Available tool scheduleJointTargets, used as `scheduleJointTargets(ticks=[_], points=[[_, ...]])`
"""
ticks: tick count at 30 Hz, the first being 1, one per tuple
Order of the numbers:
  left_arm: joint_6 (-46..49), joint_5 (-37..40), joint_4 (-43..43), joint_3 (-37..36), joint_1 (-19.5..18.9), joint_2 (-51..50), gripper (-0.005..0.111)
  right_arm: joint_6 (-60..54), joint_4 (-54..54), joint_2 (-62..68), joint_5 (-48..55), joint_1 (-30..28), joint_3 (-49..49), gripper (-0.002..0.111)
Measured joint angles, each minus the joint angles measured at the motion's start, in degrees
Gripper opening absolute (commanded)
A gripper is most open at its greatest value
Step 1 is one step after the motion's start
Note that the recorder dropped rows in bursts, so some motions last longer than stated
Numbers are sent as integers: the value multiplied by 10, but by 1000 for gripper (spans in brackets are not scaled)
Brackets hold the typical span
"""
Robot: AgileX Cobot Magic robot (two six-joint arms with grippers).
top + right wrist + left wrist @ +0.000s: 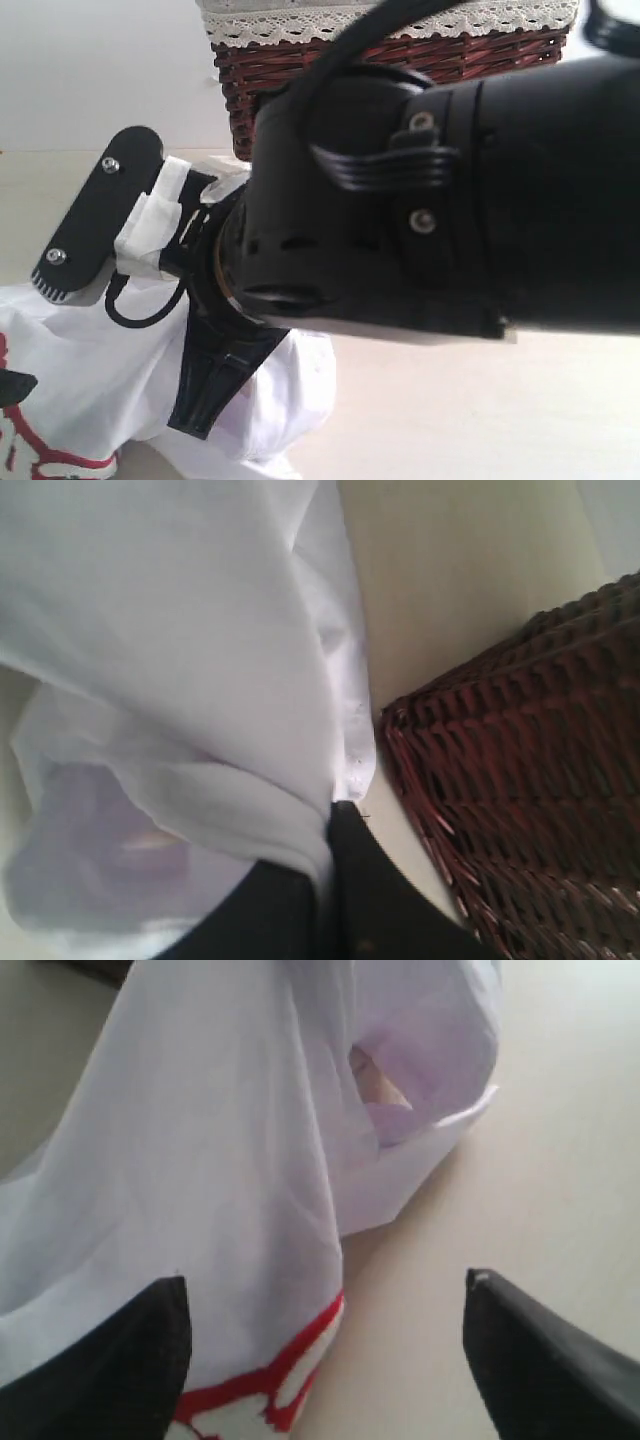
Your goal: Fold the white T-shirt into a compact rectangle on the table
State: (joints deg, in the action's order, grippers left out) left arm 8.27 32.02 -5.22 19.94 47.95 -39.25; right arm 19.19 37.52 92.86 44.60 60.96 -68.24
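Note:
The white T-shirt (100,370) lies bunched at the near left of the table (480,420), with red-outlined letters (45,460) showing at its front edge. My right gripper (195,420) reaches across to the left and points down into the cloth. In the right wrist view the right gripper (333,825) is shut on a gathered fold of the shirt (180,660), which hangs lifted from it. My left gripper (325,1360) is open, and the shirt's lettered edge (270,1385) lies against one finger (110,1360). The other finger (550,1360) stands over bare table (560,1160).
A brown wicker basket (470,50) with a lace-trimmed lining (290,22) stands at the back, close beside the right gripper; its wall (520,780) fills one side of the right wrist view. The right arm's black body (450,200) blocks much of the exterior view.

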Motion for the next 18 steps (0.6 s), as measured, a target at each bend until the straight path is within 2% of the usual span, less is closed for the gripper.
scheduleJointTargets(ticks=[4,8,11,14,18], points=[[-20,-137,59,-11,0,-19,73,11,10,-15,0,0,0,0],[-24,-243,125,-15,0,-128,73,11,9,-15,-1,0,0,0],[-24,-311,129,-15,2,-202,73,12,7,-15,-1,0,0,0],[-24,-424,130,-15,19,-285,73,12,2,-15,-1,0,0,0],[-24,-487,130,-15,22,-351,73,12,-2,-15,-1,0,0,0]])
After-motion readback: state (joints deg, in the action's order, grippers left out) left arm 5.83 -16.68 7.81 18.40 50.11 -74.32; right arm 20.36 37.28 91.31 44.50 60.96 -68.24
